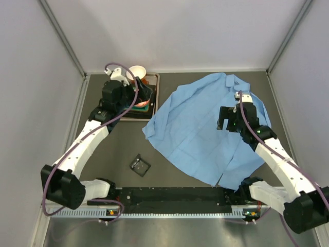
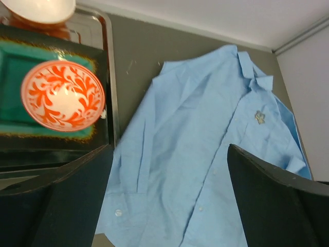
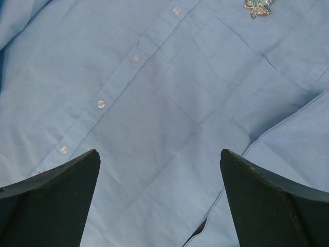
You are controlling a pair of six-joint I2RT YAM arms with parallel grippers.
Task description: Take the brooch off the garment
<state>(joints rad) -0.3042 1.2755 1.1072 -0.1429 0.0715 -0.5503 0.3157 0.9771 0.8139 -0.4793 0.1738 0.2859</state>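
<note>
small dark box (image 1: 140, 165) near arm bases | right gripper (image 3: 160, 200) spread wide over garment (image 1: 195, 128) | brooch (image 3: 258, 6) on shirt chest, above pocket, below collar | left gripper (image 2: 169, 206) spread wide at tray (image 1: 156, 92) edge, beside orange-patterned bowl (image 2: 62, 95)

The far left corner of the counter (image 1: 115, 149) is taken up by a tray (image 1: 156, 95) stacked with bowls (image 2: 62, 95). The left claw (image 2: 169, 148) is held above it with jaws spread. A strip of bare counter is seen between tray and shirt (image 1: 195, 134). Nearer the arms, the open counter is broken only by a small dark box (image 1: 140, 165). The right half is covered by the shirt, flat and low. The right claw (image 3: 159, 154) is held over it, jaws apart, with only smooth cloth between them. The brooch (image 3: 258, 6) is exposed beyond the fingertips, with nothing standing around it. Both sides are closed off by walls (image 1: 31, 77).
</note>
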